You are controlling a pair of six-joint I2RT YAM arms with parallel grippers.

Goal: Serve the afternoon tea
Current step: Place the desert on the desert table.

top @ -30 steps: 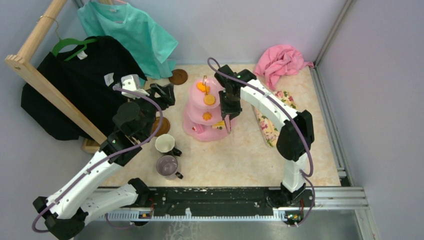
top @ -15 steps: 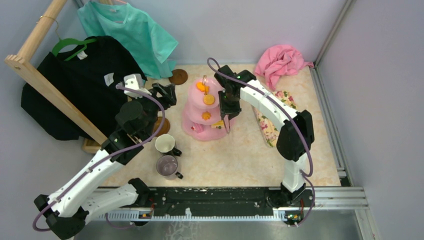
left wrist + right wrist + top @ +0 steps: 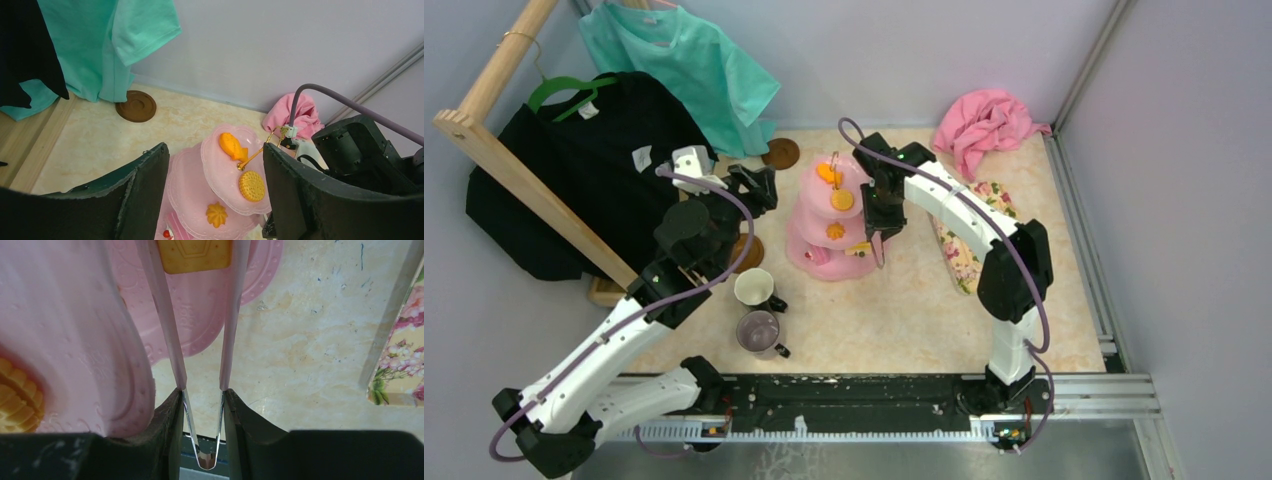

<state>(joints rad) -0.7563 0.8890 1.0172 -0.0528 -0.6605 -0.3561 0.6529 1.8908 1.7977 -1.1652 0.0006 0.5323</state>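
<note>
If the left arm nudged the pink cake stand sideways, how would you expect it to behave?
The cake stand rises three tiers high, so a push near the top could tip it rather than slide it. It looks like thin moulded plastic, so it is likely light. The snacks lie loose on shallow tiers and may well slide off.
</note>
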